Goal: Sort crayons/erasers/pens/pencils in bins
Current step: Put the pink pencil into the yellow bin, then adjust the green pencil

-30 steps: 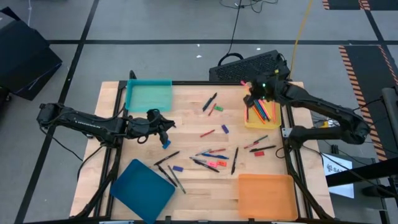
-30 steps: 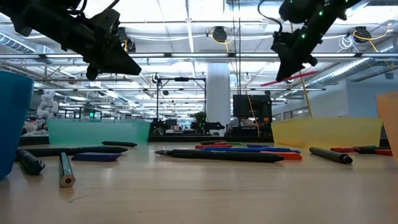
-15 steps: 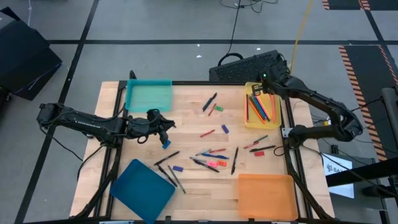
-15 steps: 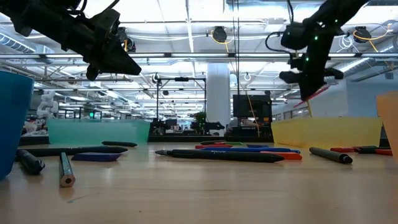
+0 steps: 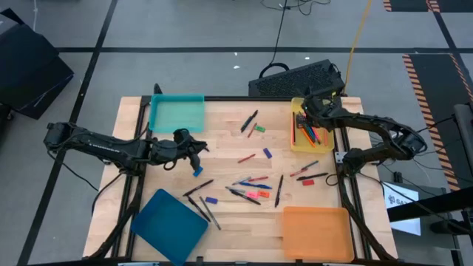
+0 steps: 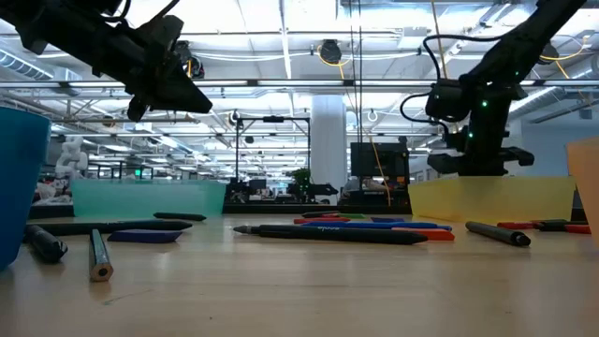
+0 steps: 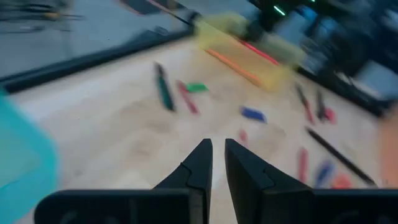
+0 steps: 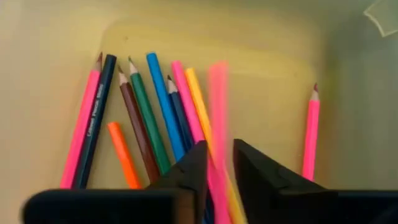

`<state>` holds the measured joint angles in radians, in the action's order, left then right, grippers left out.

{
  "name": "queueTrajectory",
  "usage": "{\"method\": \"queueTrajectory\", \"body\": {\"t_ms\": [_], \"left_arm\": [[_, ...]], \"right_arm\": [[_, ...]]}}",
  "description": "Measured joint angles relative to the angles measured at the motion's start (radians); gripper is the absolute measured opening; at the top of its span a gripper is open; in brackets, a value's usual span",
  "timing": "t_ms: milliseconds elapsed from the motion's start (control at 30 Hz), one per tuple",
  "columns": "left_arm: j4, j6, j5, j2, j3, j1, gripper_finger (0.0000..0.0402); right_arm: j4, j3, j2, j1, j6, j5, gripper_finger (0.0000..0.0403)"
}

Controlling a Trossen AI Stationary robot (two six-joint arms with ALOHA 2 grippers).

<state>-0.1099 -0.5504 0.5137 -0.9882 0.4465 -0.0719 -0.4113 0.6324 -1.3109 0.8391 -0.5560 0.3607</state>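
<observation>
Leftmost, the left gripper (image 5: 194, 148) hangs above the wood table (image 5: 222, 159), just right of the teal bin's (image 5: 177, 113) near edge, its fingers nearly together and holding nothing. Nearer the viewer sits the dark blue bin (image 5: 168, 226). Centrally, loose pens (image 5: 248, 121), crayons (image 5: 247, 157) and erasers (image 5: 267, 153) lie scattered on the table. At near right stands the orange bin (image 5: 315, 232). At far right, the right gripper (image 5: 308, 118) is lowered into the yellow bin (image 5: 296, 144), fingers narrowly parted with a blurred pink pencil (image 8: 217, 99) between them, among the pencils (image 8: 148, 118) lying on the bin floor.
</observation>
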Motion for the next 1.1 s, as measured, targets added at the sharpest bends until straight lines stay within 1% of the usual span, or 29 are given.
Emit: {"method": "queueTrajectory", "body": {"t_ms": [67,167,233,400,533,733,900,1100], "left_arm": [[-0.001,-0.032,0.043,0.000,0.000,0.013,0.0047],[-0.001,-0.031,0.049,0.000,0.000,0.030,0.0047],[0.000,-0.034,0.046,0.000,0.000,0.034,0.0047],[-0.006,-0.039,0.036,0.000,0.000,0.034,0.0047],[-0.005,-0.028,0.036,0.000,0.000,0.034,0.0047],[-0.029,-0.035,0.002,0.000,0.000,0.032,0.0047],[-0.029,-0.007,-0.016,0.000,0.000,0.032,0.0047],[-0.030,-0.006,-0.029,0.000,0.000,0.032,0.0047]], "right_arm": [[0.001,0.000,0.002,-0.005,0.013,0.000,0.0100],[0.002,0.007,0.027,-0.023,0.076,-0.038,0.0131],[0.020,0.024,0.061,-0.049,0.129,-0.072,0.0142],[0.025,0.107,0.153,-0.172,0.226,-0.077,0.0145],[-0.061,0.222,0.175,-0.298,0.253,-0.076,0.0144],[-0.177,0.394,0.121,-0.516,0.253,-0.060,0.0144],[-0.175,0.502,0.043,-0.681,0.274,-0.043,0.0144],[-0.177,0.624,-0.091,-0.878,0.383,-0.051,0.0144]]}}
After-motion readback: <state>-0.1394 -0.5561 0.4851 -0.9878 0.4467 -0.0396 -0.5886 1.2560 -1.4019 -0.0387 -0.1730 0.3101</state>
